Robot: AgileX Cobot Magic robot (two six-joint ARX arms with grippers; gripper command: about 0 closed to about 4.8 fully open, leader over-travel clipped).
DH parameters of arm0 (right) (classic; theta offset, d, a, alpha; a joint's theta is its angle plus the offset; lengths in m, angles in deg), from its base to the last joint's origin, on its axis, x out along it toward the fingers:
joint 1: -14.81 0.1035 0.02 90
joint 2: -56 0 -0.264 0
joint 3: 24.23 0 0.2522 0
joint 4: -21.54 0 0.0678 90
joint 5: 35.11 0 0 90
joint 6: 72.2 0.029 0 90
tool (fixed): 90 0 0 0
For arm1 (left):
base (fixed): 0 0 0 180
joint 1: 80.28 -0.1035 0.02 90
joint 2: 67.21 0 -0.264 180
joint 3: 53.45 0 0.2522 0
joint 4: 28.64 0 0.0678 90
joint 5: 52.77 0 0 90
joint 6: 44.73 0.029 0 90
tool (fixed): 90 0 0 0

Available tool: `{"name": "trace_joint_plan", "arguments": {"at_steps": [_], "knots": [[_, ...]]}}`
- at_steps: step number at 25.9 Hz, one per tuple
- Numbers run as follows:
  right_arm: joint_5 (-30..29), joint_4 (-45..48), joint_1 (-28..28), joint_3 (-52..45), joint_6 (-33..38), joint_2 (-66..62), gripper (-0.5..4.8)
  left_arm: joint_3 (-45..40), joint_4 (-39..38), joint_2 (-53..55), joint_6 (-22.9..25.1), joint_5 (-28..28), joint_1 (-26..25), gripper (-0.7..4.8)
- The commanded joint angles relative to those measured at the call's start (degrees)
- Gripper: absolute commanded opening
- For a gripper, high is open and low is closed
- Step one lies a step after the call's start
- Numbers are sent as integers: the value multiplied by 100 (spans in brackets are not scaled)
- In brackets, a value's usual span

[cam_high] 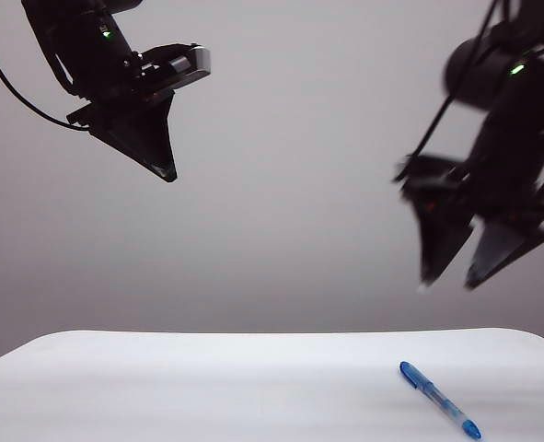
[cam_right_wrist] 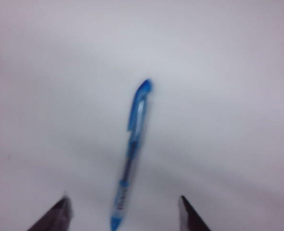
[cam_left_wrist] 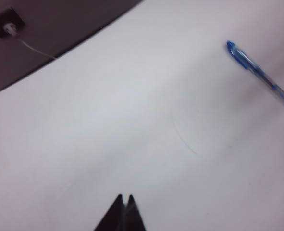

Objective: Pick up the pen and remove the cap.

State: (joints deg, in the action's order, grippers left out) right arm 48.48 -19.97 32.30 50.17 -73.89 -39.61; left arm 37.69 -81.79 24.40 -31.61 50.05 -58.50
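The pen (cam_high: 440, 401) lies flat on the white table (cam_high: 207, 387) at the front right, with its cap (cam_high: 411, 374) on the end that points away and to the left. The left wrist view shows the pen (cam_left_wrist: 259, 74) off to one side, and the right wrist view shows the pen (cam_right_wrist: 132, 154) with the blue-clipped cap (cam_right_wrist: 139, 103) at its far end. My right gripper (cam_high: 449, 281) hangs open in the air above the pen; from its wrist, the right gripper (cam_right_wrist: 123, 199) has the pen's tail between its spread fingers, well below them. My left gripper (cam_high: 168, 173) is shut and empty, high at the upper left (cam_left_wrist: 125, 197).
The table's far edge (cam_high: 272, 332) runs across the exterior view in front of a plain grey backdrop. Beyond the table's edge, the left wrist view shows dark floor with a socket (cam_left_wrist: 7, 26) and a thin white cable (cam_left_wrist: 36, 49).
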Motion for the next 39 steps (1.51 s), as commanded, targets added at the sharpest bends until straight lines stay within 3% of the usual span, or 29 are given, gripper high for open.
{"name": "trace_joint_plan", "arguments": {"at_steps": [1,3,5,17,19,20,25,28,30,32,39], "knots": [[144,-31,197,33,-2,-319,333,31,31,-22,11,-9,-11,-3],[271,-37,308,31,-4,-476,400,31,33,-22,20,2,-13,-3],[411,-44,367,31,-2,-654,427,28,26,-22,17,37,-4,-3],[426,249,424,24,177,-1357,416,28,48,-22,15,138,-4,-3],[415,348,424,24,186,-1458,352,28,48,-22,15,138,-4,-3],[411,380,424,22,190,-1504,290,28,48,-22,15,136,-4,-3],[391,400,424,20,197,-1596,235,28,28,-11,13,138,-4,-3],[387,417,426,20,197,-1670,104,28,24,-11,-4,142,-4,-3],[374,396,420,17,195,-1714,65,28,7,-11,-2,146,-4,-3],[374,400,420,20,175,-1727,-6,28,-13,-11,-2,146,-4,-3],[216,57,420,190,138,-1545,-6,28,72,-11,-9,160,-4,8]]}}
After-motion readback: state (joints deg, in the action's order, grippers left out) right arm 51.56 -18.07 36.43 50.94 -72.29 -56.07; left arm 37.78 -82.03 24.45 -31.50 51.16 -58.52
